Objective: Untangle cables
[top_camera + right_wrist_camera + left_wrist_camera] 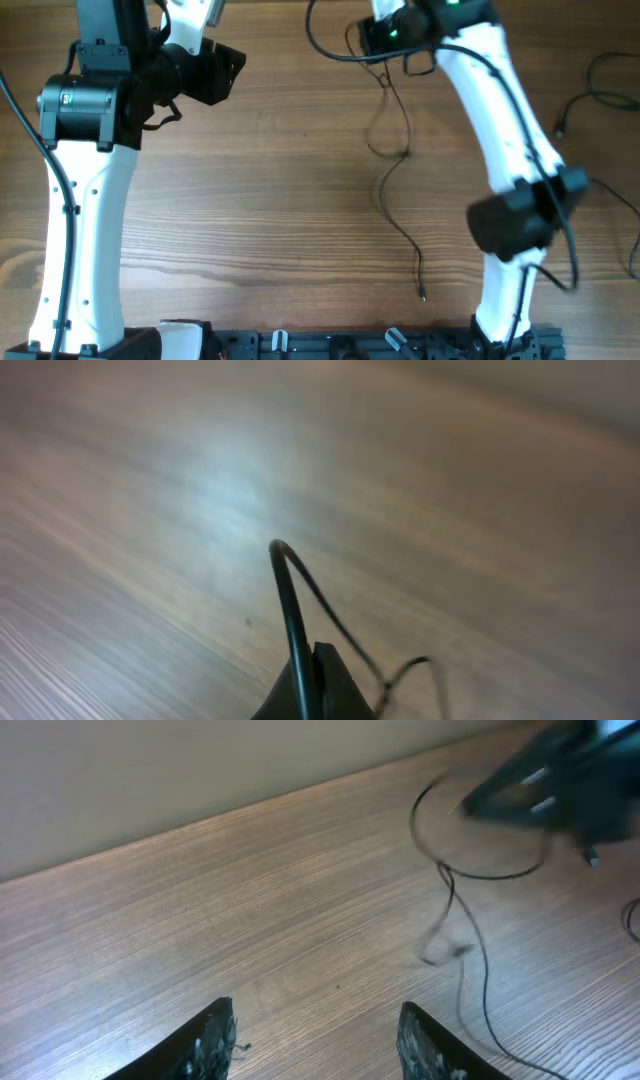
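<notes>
1. Pinching a thin black cable (291, 600), the right gripper (318, 685) is fully closed.
2. The cable trails over the wooden table (250, 200); its plug end (422, 294) lies near the arm bases.
3. Left gripper (316, 1015): half-spread, empty.
4. Loose strands (600, 90) lie at the right edge.

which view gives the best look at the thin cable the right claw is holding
Overhead. It shows the thin cable whole, running from the right claw across the wood to its free end. The left wrist view catches only a blurred loop and one strand of it. The right wrist view shows just a close-up bend at the shut fingers.
</notes>
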Tool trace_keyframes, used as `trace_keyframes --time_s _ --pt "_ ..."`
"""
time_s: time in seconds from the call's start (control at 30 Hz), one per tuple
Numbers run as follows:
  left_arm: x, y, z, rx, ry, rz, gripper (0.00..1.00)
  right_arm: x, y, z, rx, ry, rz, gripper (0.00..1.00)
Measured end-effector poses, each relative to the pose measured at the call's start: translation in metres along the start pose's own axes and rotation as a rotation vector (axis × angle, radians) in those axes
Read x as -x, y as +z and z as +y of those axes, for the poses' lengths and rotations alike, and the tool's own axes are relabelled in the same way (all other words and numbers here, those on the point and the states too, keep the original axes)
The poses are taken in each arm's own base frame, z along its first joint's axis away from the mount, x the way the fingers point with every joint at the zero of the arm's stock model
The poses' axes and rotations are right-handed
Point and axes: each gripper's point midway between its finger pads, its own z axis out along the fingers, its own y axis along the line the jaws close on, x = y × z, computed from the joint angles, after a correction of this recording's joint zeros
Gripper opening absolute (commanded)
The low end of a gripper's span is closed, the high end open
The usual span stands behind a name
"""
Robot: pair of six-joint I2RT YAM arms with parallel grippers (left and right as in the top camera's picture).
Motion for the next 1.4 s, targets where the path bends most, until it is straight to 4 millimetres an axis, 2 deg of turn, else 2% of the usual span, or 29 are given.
trace_keyframes --time_s 0.1,0.17,0.23,0.33,0.57,0.83,0.97,1.2,1.4 --pt "-0.001 0.000 0.000 -0.001 -0.001 0.003 0.53 0.024 -0.049 0.002 -0.040 -0.009 -0.124 0.04" --pt "-0.001 0.000 0.000 -0.001 -0.002 0.006 0.53 0.031 -0.073 -0.001 -0.070 -0.007 -0.171 0.04" --pt "-0.002 0.000 -0.001 -0.002 -0.004 0.010 0.53 0.028 -0.091 -0.006 -0.092 0.011 -0.180 0.04" --pt "-0.002 0.000 -0.001 -0.002 -0.003 0.010 0.53 0.014 -0.102 -0.014 -0.120 0.050 -0.135 0.04" --pt "-0.003 0.000 -0.001 -0.002 -0.004 0.010 0.53 -0.017 -0.099 -0.022 -0.151 0.113 -0.014 0.04" --pt "-0.002 0.000 -0.001 -0.002 -0.003 0.010 0.53 -0.063 -0.102 -0.028 -0.221 0.272 0.158 0.04" --pt "-0.002 0.000 -0.001 -0.002 -0.003 0.010 0.53 -0.077 -0.098 -0.033 -0.256 0.332 0.206 0.05" --pt "-0.003 0.000 -0.001 -0.002 -0.004 0.010 0.53 -0.116 -0.067 -0.040 -0.309 0.437 0.329 0.05" --pt "-0.003 0.000 -0.001 -0.002 -0.004 0.010 0.53 -0.149 -0.035 -0.035 -0.323 0.469 0.424 0.05"
